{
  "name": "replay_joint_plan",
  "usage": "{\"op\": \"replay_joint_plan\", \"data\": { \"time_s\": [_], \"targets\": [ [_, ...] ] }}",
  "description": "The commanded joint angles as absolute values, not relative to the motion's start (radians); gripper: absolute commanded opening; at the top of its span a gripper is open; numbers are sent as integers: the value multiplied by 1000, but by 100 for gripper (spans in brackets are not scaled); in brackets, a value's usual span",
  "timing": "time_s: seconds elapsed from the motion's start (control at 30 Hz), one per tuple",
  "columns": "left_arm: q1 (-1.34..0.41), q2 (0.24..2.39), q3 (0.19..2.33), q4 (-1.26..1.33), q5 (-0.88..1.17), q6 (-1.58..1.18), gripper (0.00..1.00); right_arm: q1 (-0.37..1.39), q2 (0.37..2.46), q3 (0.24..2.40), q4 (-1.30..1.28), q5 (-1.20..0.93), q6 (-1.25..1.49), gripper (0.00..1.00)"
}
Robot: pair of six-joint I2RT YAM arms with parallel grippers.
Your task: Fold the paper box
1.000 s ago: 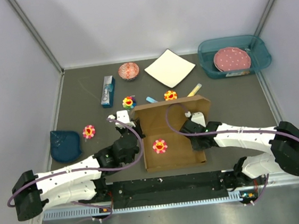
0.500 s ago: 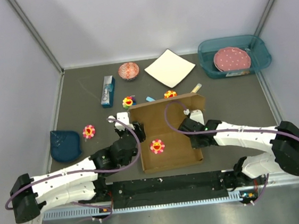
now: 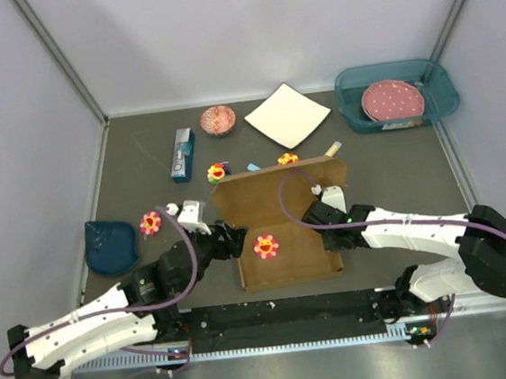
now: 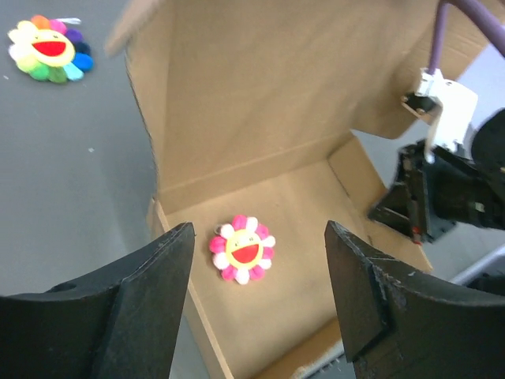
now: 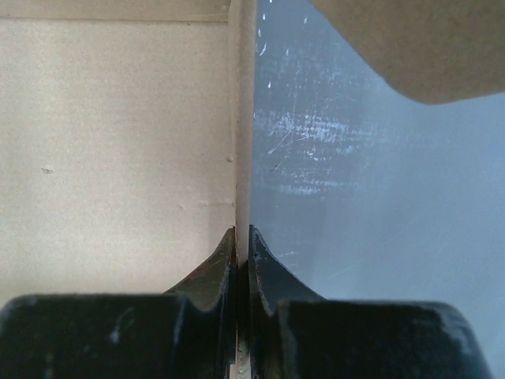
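The table [image 3: 143, 178] is dark grey and flat. Tall pale walls stand on three sides of it, and silver bars run up the two back corners. The paper box [image 3: 301, 259] sits near the front of the table, in the middle, between the two arms. Its back flap stands up and its floor lies flat. A pink flower toy [image 3: 266, 246] lies inside it. The right gripper [image 5: 242, 237] is pinched tight on the thin right wall of the box. The left gripper [image 4: 256, 230] is spread wide with nothing in it, and it hangs just beside the left edge of the box. At the back of the table are a red bowl [image 3: 218, 120], a white square sheet [image 3: 287, 115] and a blue-green bin [image 3: 348, 82] with a pink dotted plate [image 3: 392, 100] in it. A dark blue lumpy thing [image 3: 111, 245] lies far to the left
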State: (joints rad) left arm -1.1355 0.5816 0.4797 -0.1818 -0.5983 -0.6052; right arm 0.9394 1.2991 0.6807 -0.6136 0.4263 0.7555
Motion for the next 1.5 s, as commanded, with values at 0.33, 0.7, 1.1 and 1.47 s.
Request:
{"op": "replay_joint_plan", "data": {
  "time_s": [0.33, 0.7, 1.1, 1.47],
  "targets": [
    [-1141, 337, 405, -407, -344, -754, 99, 937, 1298, 667, -574, 445, 764, 0],
    [-1141, 520, 276, -338, -449, -905, 69, 937, 1292, 650, -552, 431, 769, 0],
    [-1141, 784, 330, -204, -570, -842, 27, 936, 1313, 680, -526, 437, 767, 0],
    [-1138, 969, 417, -101, -718, -762, 0, 910, 1402, 756, -479, 485, 726, 0]
  ]
}}
